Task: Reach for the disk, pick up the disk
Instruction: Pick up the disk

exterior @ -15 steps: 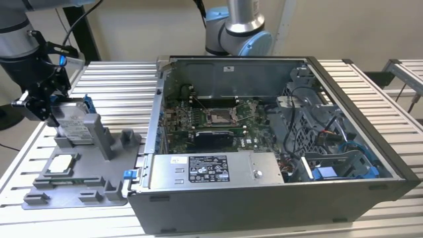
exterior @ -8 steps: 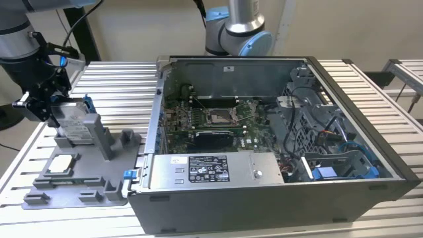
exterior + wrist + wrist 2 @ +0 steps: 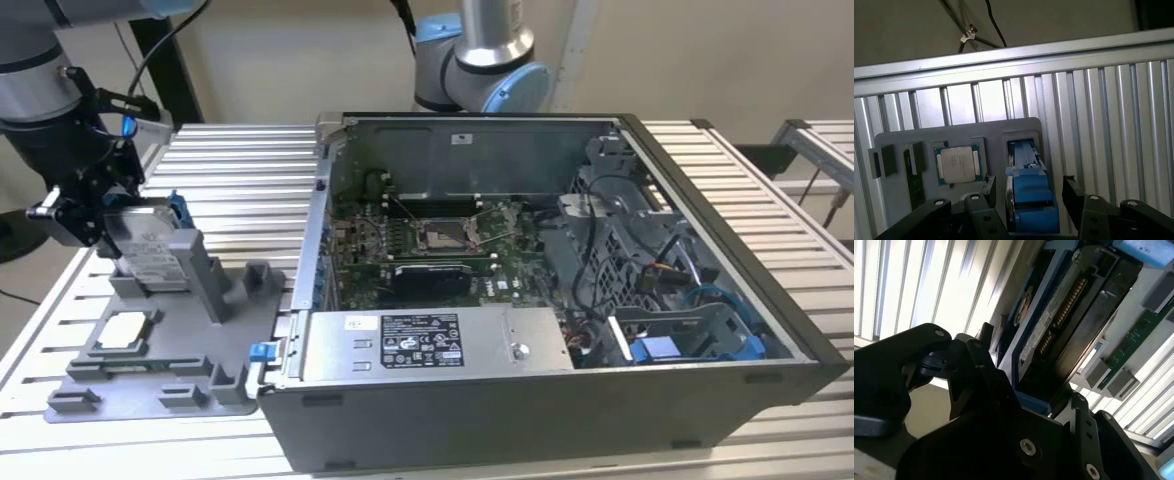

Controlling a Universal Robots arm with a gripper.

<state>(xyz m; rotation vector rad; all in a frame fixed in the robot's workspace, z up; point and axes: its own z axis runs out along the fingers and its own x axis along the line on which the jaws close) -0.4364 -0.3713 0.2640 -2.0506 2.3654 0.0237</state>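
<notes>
- On the exterior view's left, the gripper (image 3: pixel 1029 187) stood open, fingers (image 3: pixel 1071 186) astride the disk (image 3: pixel 150 243) with gaps either side; nothing gripped yet.
- The disk stood on edge in a grey fixture (image 3: pixel 134 370) slot, evidently presenting both faces for a pinch.
- The computer case (image 3: pixel 561 400) sat alongside.

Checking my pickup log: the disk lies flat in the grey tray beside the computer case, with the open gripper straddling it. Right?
Not quite. The disk stands on edge in a slot of the grey tray rather than lying flat, as the exterior view shows. The rest holds: the tray sits beside the computer case, and the open gripper straddles the disk.
</notes>
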